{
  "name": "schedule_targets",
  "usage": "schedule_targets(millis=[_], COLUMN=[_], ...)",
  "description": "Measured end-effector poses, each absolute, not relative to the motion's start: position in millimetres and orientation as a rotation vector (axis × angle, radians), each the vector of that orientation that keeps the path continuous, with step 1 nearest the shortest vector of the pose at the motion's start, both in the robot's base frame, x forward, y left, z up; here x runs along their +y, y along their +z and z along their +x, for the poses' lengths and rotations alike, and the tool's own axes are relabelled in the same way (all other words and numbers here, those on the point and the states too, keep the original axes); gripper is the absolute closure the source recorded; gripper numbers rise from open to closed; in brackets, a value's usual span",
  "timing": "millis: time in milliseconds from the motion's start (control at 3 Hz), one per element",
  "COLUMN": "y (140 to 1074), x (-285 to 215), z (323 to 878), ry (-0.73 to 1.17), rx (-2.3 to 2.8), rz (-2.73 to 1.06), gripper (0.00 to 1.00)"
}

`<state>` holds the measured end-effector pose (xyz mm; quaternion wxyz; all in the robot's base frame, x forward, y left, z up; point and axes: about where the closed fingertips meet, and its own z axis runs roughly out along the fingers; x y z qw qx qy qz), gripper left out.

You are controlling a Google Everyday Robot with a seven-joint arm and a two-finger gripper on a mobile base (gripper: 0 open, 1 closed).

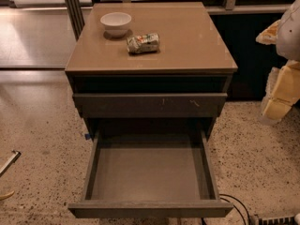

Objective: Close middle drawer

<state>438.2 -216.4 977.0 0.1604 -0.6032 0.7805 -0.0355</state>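
None of the closing is done yet, as you can judge from how far out the drawer stands. At the lower left edge of the frame a thin pale rod (pixel 9 162) lies on the speckled floor, well away from the job. Moving right, a small white round bowl (pixel 116 22) and a crushed green-and-white drink can (pixel 143 43) sit near each other on the glossy tan cabinet top (pixel 197 46). Below it, the taller dark front with pale scratch marks (pixel 150 105) stands slightly proud.

Under that, in the lower centre, the wide shallow dark grey-brown middle drawer (pixel 150 209) is pulled out all the way, its grey tray-like inside bare. The whole push inward is left for you. A black cable (pixel 234 203) loops on the floor at the lower right. At the right edge of the frame the white-and-yellow gripper (pixel 280 95) hangs apart from the cabinet, touching no drawer; it is set fully open and has hold of nothing.
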Motion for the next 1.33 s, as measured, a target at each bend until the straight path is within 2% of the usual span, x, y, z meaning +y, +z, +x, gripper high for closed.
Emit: schedule_targets(millis=[667, 1333], y=[978.1, 881.3], x=[-212.6, -187.1], z=[437.7, 424.7], ry=[-0.124, 0.051], rx=[2.193, 1.96], rz=[-1.739, -1.906], gripper=[0.0, 0.0])
